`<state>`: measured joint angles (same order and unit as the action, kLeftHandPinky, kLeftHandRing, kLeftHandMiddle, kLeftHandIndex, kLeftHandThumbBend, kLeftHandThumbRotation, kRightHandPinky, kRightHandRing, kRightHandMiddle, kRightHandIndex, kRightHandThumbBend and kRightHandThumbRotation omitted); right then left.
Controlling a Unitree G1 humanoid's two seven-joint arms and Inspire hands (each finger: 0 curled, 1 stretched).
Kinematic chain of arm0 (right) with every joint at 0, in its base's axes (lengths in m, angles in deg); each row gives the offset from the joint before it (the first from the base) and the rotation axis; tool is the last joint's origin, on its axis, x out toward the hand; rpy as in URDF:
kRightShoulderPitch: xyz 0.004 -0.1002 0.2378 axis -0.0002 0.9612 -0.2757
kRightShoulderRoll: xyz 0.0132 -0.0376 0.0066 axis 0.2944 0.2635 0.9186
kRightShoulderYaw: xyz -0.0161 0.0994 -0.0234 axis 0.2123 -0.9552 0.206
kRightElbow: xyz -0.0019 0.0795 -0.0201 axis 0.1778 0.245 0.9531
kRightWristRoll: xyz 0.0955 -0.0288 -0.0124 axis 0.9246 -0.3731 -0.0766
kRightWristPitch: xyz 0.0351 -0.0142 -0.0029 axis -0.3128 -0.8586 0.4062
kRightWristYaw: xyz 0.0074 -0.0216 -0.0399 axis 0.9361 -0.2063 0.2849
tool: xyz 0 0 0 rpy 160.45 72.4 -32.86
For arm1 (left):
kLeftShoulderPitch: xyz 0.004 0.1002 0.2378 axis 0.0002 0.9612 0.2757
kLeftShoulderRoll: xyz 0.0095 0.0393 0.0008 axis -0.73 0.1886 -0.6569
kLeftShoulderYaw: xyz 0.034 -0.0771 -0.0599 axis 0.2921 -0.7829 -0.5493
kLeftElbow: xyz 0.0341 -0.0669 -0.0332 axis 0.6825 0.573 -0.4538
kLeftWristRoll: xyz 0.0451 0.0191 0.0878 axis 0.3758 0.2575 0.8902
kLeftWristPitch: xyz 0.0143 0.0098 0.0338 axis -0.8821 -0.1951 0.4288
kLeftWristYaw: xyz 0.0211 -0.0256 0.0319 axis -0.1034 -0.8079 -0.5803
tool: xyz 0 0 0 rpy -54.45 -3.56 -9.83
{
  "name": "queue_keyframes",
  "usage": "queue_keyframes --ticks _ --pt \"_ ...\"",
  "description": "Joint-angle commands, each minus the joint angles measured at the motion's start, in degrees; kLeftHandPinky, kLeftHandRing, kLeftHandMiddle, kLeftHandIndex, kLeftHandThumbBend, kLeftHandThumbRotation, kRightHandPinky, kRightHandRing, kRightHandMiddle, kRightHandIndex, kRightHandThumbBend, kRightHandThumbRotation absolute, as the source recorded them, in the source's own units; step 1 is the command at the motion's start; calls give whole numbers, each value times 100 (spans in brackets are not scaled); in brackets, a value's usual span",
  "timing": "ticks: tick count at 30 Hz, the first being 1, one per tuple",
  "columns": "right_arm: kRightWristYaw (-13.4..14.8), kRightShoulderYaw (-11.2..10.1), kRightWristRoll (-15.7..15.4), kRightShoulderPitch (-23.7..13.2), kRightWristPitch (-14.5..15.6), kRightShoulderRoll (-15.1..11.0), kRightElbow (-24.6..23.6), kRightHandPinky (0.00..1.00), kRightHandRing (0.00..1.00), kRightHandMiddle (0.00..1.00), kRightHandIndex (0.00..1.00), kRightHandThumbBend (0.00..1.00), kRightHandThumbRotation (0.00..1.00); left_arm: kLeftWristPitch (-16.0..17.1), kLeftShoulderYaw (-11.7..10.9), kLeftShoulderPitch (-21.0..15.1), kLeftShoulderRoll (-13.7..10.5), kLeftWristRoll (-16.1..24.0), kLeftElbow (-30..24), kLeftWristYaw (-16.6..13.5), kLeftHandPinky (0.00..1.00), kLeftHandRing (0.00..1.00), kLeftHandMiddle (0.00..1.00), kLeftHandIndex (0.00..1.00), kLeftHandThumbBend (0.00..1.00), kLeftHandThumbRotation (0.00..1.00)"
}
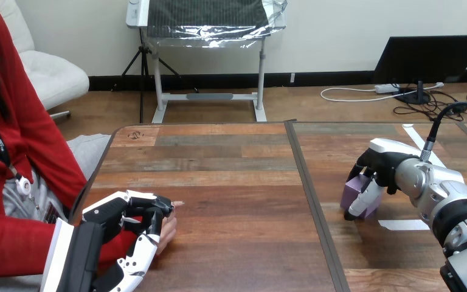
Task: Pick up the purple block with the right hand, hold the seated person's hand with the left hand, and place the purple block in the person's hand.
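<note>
My left hand [118, 222] is at the near left of the table [237, 182], its fingers and thumb curled in the air above the person's hand [169, 230], which lies on the wood with the fingertips poking out past my black fingers. My right hand [380, 167] is on the table's right half, bent down over the purple block [354, 193] with fingers still open around its top and near face. I cannot tell whether the block still touches the wood. A white strip of tape [404, 224] lies just beside it. A small dark stamp [135, 135] marks the far left plank, too small to read.
</note>
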<state>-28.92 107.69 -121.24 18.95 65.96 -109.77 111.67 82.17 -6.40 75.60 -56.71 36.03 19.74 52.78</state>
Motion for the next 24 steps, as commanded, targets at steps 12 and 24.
queue_keyframes --ticks 12,24 --pt "364 -8 4 -193 -142 -129 -63 65 72 70 50 76 0 97 -96 -254 -17 -4 -105 -32 47 61 64 51 18 49" --pt "424 -37 37 -191 -102 -104 -55 55 61 63 50 75 0 117 -120 -260 -22 21 -82 -43 47 60 64 51 20 49"
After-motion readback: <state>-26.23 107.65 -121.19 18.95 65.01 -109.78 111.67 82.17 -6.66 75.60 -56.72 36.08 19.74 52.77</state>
